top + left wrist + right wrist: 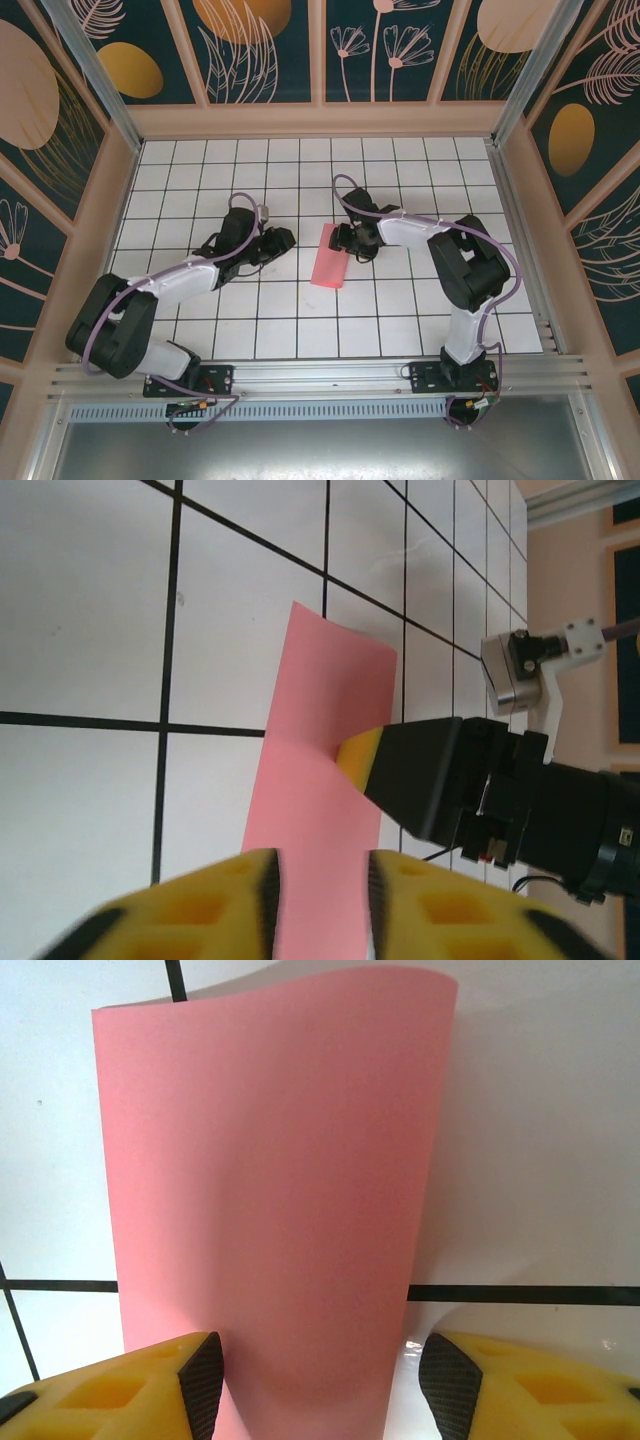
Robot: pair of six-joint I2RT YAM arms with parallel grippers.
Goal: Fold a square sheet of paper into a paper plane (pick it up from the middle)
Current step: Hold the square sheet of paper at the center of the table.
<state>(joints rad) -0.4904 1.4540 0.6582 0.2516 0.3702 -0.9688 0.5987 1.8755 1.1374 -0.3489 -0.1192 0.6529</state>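
The square sheet of paper (pixel 328 268) lies folded into a narrow salmon-pink strip on the white grid table. In the right wrist view the paper (pixel 270 1180) bulges upward, its far end curling. My right gripper (pixel 346 242) is at the strip's far end. It is open (pixel 320 1385), with the left pad at the paper's edge and the right pad off it. My left gripper (pixel 287 240) is just left of the strip. Its jaws (pixel 320 900) stand a narrow gap apart with the paper (pixel 320 780) showing beyond them. A yellow fingertip (pixel 355 758) of the right gripper touches the paper.
The white grid table (pixel 400 320) is walled by a wooden frame with patterned panels (pixel 260 50). An aluminium rail (pixel 320 375) runs along the near edge by both arm bases. The right arm's elbow (pixel 470 265) rises over the right half of the table.
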